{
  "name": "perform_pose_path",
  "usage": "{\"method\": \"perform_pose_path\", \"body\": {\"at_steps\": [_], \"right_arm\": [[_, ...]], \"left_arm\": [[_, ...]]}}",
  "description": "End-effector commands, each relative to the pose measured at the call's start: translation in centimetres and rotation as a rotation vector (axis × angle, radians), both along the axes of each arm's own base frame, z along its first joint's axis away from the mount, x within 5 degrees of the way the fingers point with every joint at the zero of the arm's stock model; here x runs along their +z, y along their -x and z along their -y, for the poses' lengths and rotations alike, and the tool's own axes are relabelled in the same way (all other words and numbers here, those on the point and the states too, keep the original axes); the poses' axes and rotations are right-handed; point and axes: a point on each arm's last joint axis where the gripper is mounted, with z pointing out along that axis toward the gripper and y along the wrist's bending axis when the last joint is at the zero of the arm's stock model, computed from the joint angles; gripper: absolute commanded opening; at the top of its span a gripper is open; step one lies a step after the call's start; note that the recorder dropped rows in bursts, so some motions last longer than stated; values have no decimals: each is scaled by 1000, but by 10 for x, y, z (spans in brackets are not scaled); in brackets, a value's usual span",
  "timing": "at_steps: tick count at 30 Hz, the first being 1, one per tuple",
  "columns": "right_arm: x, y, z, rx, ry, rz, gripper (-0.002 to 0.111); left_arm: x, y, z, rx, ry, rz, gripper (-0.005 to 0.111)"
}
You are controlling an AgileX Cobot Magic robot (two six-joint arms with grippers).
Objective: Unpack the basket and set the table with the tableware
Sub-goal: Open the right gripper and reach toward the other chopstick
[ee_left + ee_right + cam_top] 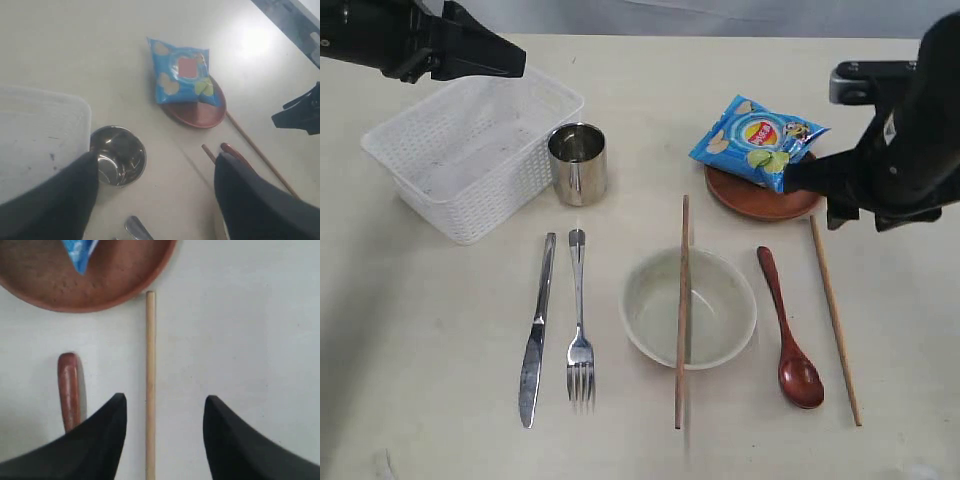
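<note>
The white basket (470, 155) stands empty at the back left of the table (420, 350), with the steel cup (578, 163) beside it. Knife (536, 330), fork (579, 320) and cream bowl (689, 307) lie in a row, one chopstick (682, 310) across the bowl. The wooden spoon (788, 330) and second chopstick (835, 320) lie to the right, below the red-brown plate (765, 195). My right gripper (165, 398) is open above that chopstick (150, 390), which lies free on the table between the fingers. My left gripper (156, 157) hangs open and holds nothing, over the basket's far edge.
A blue snack packet (757, 140) rests on the plate, overhanging its back rim. The table's far edge runs just behind the basket and packet. The right arm's dark body (910, 140) hangs over the table's right side.
</note>
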Motion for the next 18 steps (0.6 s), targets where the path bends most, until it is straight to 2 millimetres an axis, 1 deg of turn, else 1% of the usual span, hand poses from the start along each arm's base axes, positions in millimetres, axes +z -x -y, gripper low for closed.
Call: {"method": "perform_pose_path", "body": {"at_steps": [1,6,12,18], "right_arm": [[-14,8,6,23,-10,15,46],[-26,14,7,28,-11,-2,46],[-49,11,3,20,-21,-69,46],[-66,6,1,24,-24,-89,46]], "left_arm": [[1,2,3,-13,3,4,62],[1,2,3,-13,3,4,62],[1,2,3,-13,3,4,62],[1,3,3,-14,4,4,62]]}}
